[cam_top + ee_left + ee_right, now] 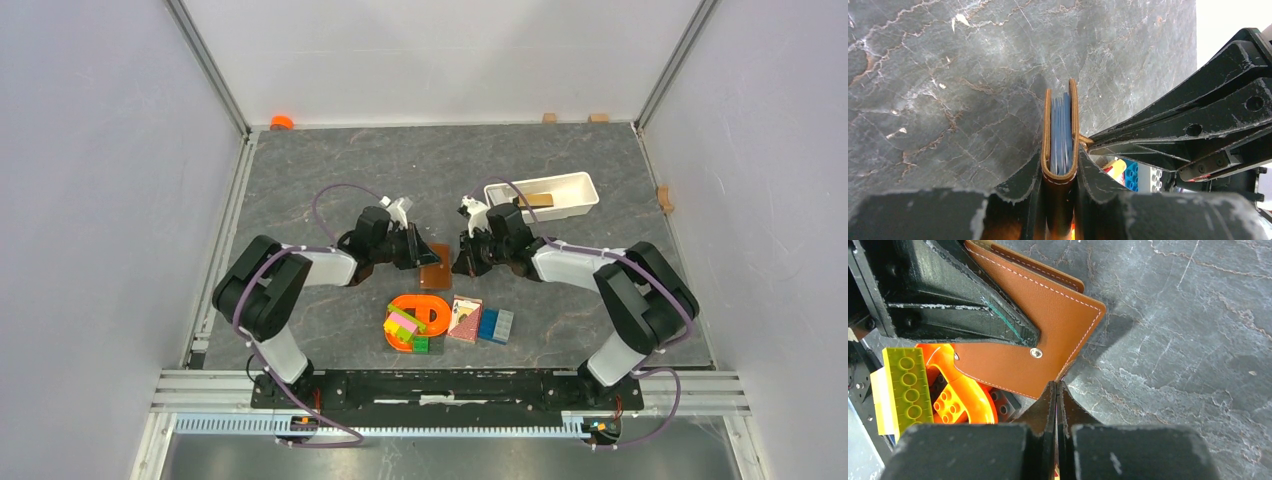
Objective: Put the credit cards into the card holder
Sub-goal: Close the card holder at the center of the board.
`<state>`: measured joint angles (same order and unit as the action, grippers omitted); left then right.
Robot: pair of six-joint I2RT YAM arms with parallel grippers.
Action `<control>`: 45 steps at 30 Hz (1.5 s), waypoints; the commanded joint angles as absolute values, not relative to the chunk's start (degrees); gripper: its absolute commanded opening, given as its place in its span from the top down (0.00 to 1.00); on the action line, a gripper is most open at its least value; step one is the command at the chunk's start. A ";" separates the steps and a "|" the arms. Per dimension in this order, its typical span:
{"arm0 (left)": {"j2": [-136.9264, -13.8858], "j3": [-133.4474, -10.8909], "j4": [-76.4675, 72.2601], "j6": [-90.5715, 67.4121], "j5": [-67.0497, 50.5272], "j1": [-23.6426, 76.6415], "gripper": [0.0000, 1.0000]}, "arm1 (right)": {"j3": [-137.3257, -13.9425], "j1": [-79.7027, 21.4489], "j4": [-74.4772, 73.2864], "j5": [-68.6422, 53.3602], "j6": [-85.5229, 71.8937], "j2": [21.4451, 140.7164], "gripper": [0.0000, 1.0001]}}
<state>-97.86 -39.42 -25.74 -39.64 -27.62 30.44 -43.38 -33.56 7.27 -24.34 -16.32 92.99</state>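
Observation:
The card holder (436,268) is a brown leather wallet, held on edge just above the table between the two arms. My left gripper (1059,161) is shut on its folded spine, one finger on each face. Seen end-on in the left wrist view, the card holder (1074,120) is nearly closed, with the bluish clear plastic sleeves standing inside between its leaves. In the right wrist view the card holder (1048,325) shows its outer face and snap stud. My right gripper (1056,386) is shut, with its tips against the card holder's lower edge and nothing visible between them.
An orange ring toy with lime and orange bricks (415,320) lies just in front of the wallet. Beside it are a red playing-card pack (465,318) and blue blocks (496,325). A white tray (575,185) stands at the back right, holding a brown piece.

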 commanded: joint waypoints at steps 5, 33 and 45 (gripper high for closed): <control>-100.04 -43.55 -21.19 -35.15 -27.68 30.20 0.98 | -44.91 -32.44 15.04 -31.52 -20.85 95.86 1.00; -101.27 -50.93 -3.51 -30.24 -21.57 31.59 0.98 | -44.40 -32.07 8.68 -21.04 -16.47 91.80 0.56; -101.57 -51.42 -2.81 -30.14 -21.80 31.99 0.98 | -46.14 -33.92 7.06 -17.19 -17.14 93.13 0.64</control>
<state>-100.60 -50.30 -5.63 -34.02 -23.59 31.62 -43.81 -33.32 6.87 -18.33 -17.47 93.03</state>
